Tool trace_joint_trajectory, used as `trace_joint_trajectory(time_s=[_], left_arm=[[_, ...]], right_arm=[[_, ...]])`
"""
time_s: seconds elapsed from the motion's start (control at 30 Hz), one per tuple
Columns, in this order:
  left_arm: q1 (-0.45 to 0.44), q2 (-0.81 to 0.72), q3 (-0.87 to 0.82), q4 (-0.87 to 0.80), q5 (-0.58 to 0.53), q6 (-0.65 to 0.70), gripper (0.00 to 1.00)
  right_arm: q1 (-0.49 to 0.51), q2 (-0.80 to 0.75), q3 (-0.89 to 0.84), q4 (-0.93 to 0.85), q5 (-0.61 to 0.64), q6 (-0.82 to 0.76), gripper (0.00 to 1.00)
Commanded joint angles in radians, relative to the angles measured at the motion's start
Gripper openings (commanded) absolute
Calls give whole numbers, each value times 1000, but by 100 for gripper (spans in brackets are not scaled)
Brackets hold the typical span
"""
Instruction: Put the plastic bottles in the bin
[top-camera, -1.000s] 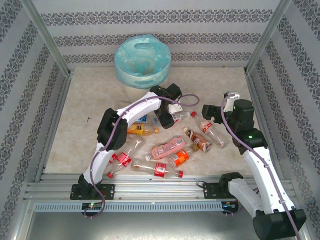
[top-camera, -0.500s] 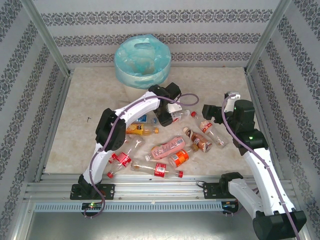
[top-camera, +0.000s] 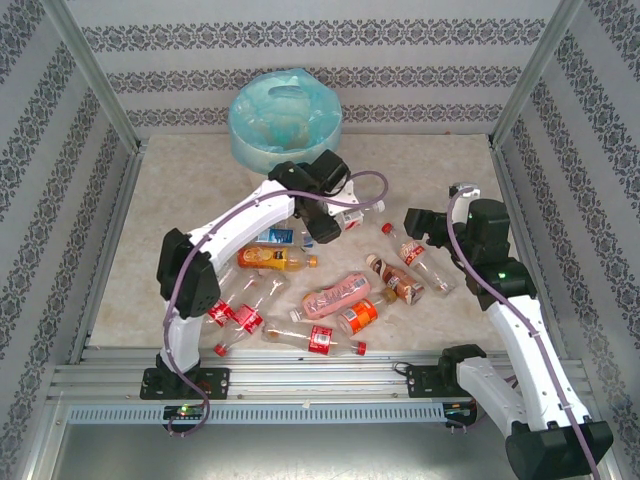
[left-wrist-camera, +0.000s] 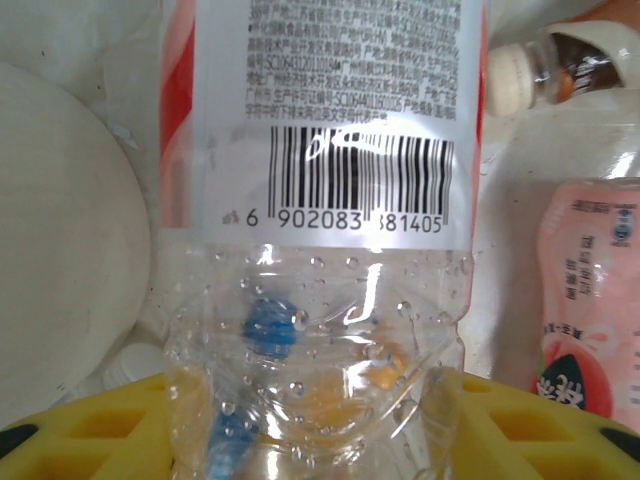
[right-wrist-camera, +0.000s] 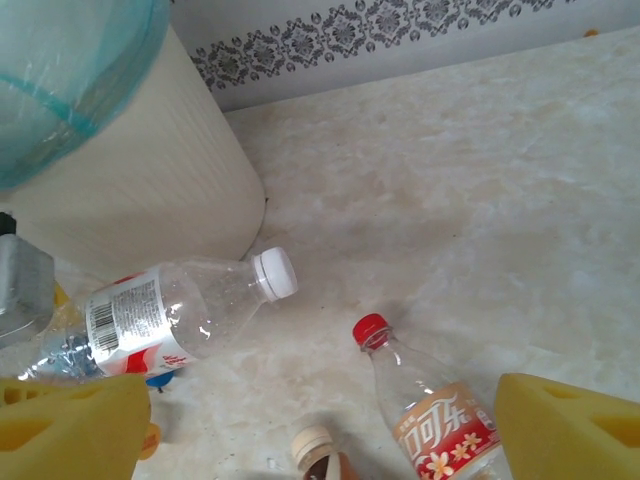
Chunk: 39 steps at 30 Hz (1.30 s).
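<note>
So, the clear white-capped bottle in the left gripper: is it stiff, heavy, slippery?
The clear bottle is probably soft: its wall looks dented between the pads of the left gripper. It is likely light, as it seems empty apart from droplets. The smooth plastic might slip, and being round it may roll.

Tabletop (top-camera: 440, 170): pale beige with a marbled stone look and a matte surface.
Walls (top-camera: 300, 75): white paper with grey floral bands, on the back and both sides.
Frame posts (top-camera: 95, 75): bare aluminium bars slanting up from the far corners.
Rails (top-camera: 320, 385): ribbed aluminium strips along the near edge.
Dark speck (top-camera: 177, 238): lies on the tabletop's left side, too small to identify.
</note>
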Motion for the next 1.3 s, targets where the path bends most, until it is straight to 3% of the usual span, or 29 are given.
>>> trace_joint_trajectory(time_s=[0.0,0.2,0.4,0.53,0.93,1.07,1.27], left_arm=[[4,-101,-57,97,78,2,54],[4,-264,-197,270,161,-20,51],[4,-456,-401,518,262,-8,52],[4,-549,-516,668,271,-4,51],[4,-563,-548,709,303,11,51],[4,-561,-542,718,262,3,49],[5,-610,-604,833,248,3,49]], right_arm=[[8,0,49,19,-54,49,84],[10,14,92,65,-189,135,77],[11,43,151,122,-284,210,77],[16,66,177,181,-327,264,75],[49,149,237,334,-493,360,67],[30,193,291,387,-660,396,74],[11,212,266,478,-665,633,70]])
